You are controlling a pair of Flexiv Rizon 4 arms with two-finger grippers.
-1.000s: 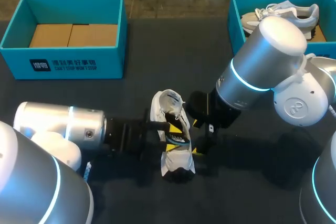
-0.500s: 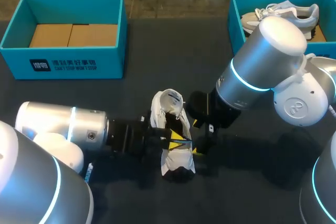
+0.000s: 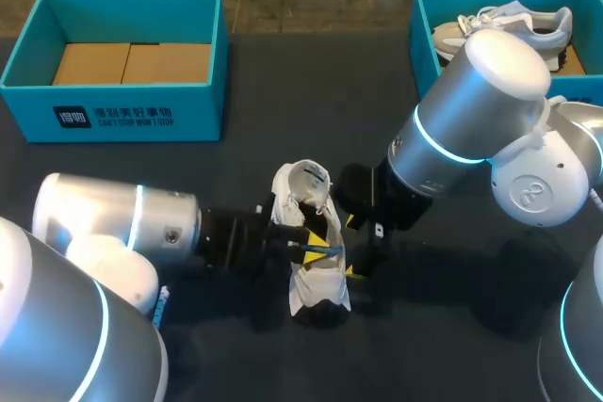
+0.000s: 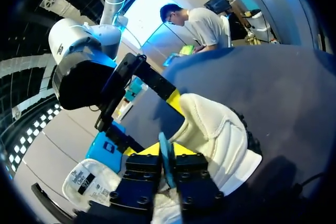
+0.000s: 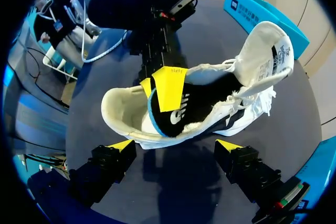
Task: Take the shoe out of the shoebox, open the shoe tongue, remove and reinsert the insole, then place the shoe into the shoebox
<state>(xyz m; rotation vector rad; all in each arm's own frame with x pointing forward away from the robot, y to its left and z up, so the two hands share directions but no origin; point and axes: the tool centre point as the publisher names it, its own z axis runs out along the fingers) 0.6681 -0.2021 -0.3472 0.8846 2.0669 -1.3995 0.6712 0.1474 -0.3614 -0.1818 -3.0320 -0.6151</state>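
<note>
Where the left claw reaches into the white shoe, its tips are visible in the opening. They are clenched on the blue-edged insole, most of which is hidden inside. The shoe is mid-tabletop, its opening facing up. The right claw is released, tips spread wide by the shoe's side; whether they touch it cannot be made out. Its arm covers a corner of the right shoebox, which holds a second shoe. The left shoebox sits well apart.

Two shoes, two shoeboxes
</note>
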